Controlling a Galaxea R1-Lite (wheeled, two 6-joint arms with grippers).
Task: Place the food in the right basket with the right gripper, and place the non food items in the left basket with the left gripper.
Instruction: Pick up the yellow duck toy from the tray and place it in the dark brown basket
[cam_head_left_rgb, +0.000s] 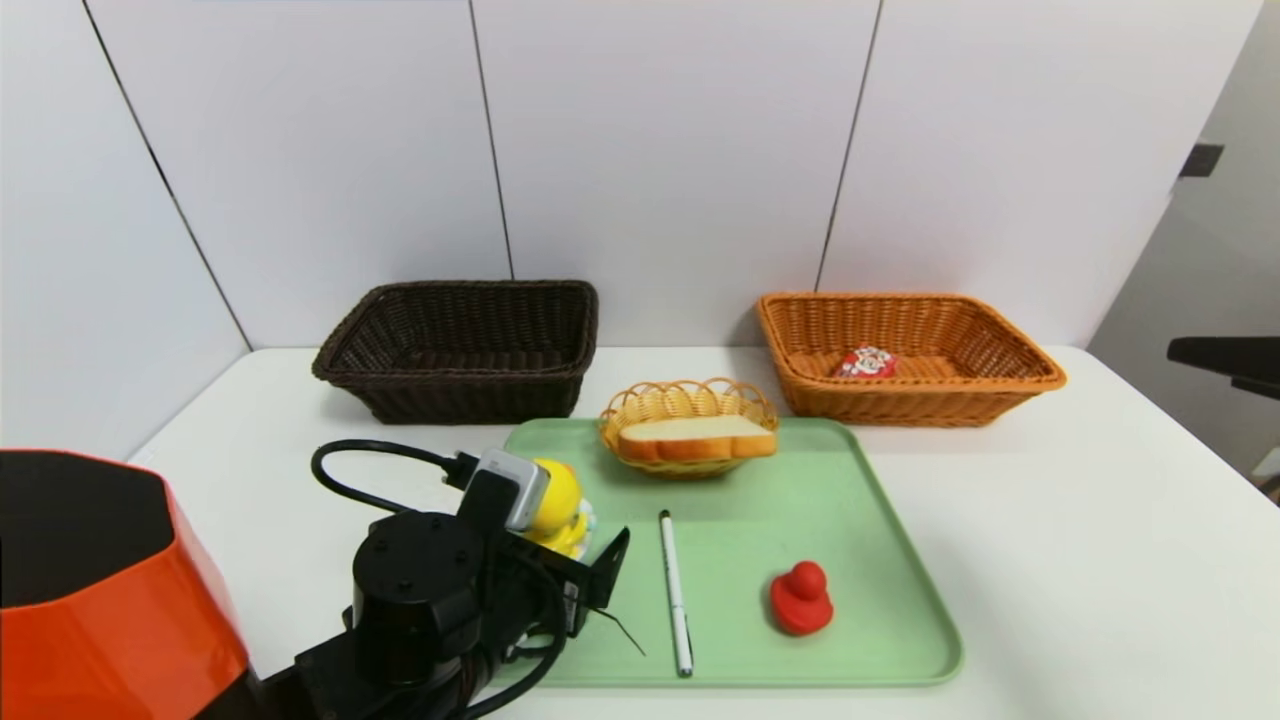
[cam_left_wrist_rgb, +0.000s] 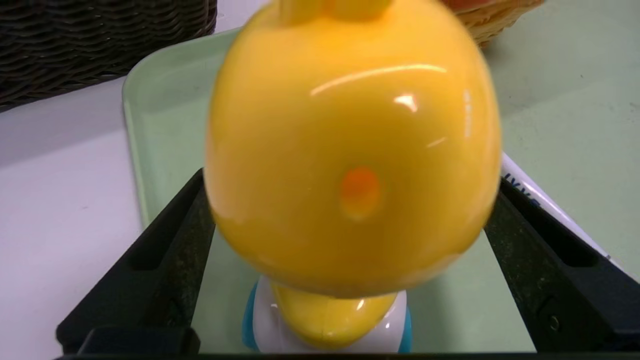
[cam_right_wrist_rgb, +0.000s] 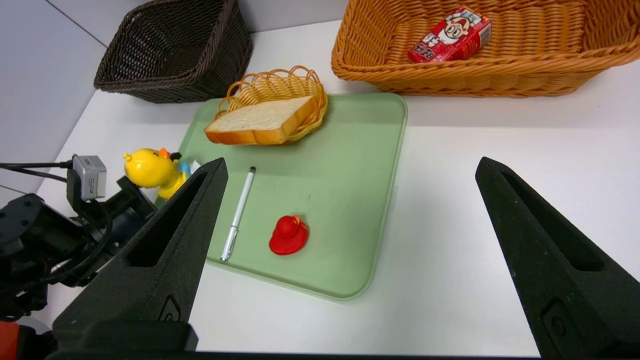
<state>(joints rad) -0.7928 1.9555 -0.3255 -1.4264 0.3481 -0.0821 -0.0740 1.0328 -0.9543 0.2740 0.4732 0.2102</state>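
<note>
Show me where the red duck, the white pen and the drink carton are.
red duck (cam_head_left_rgb: 801, 600), head view, on its body.
white pen (cam_head_left_rgb: 676, 590), head view, middle of its barrel.
drink carton (cam_right_wrist_rgb: 450, 35), right wrist view, on its printed face.

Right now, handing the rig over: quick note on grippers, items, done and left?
Left gripper: open, jaws straddling the chick toy at the tray's left edge, not closed.
Right gripper: open, empty, raised above the table to the tray's right.
Done: drink carton in the orange basket.
Left: bread, lying in the small yellow basket, goes to the orange basket. Chick toy, pen and red duck go to the dark brown basket, which looks empty.
</note>
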